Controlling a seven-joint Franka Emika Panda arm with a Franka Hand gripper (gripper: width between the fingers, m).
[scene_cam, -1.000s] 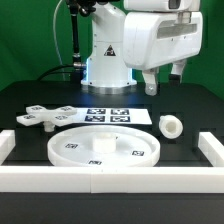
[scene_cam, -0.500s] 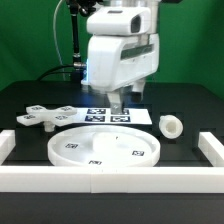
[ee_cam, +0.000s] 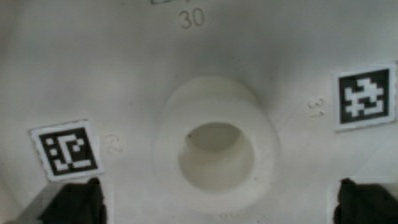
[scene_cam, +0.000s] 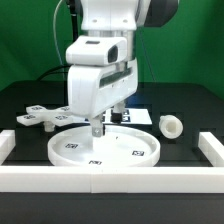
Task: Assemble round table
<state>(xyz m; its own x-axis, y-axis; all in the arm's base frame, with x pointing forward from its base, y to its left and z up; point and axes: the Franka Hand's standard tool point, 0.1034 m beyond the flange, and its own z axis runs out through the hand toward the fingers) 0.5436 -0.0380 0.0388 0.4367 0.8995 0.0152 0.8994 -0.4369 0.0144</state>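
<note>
The large rimmed round disc (scene_cam: 135, 152) lies flat on the black table in front of the robot base. My gripper (scene_cam: 107, 123) hangs just above the disc's middle, open and empty. In the wrist view the disc (ee_cam: 196, 60) fills the picture, with its raised central hub and hole (ee_cam: 217, 150) between my gripper's (ee_cam: 217, 208) dark fingertips (ee_cam: 71, 205). Two tags flank the hub. The flat cross-shaped piece (scene_cam: 40, 117) lies at the exterior view's left. The short cylindrical post (scene_cam: 171, 126) lies on its side at the right.
White border rails run along the front (scene_cam: 110, 181), the left (scene_cam: 6, 146) and the right (scene_cam: 212, 148). The marker board (scene_cam: 132, 113) lies behind the disc, partly hidden by my arm. The robot base stands at the back.
My arm has swung from the upper right down and to the exterior view's left. The gripper now hangs over the disc's middle. The parts have not moved.
</note>
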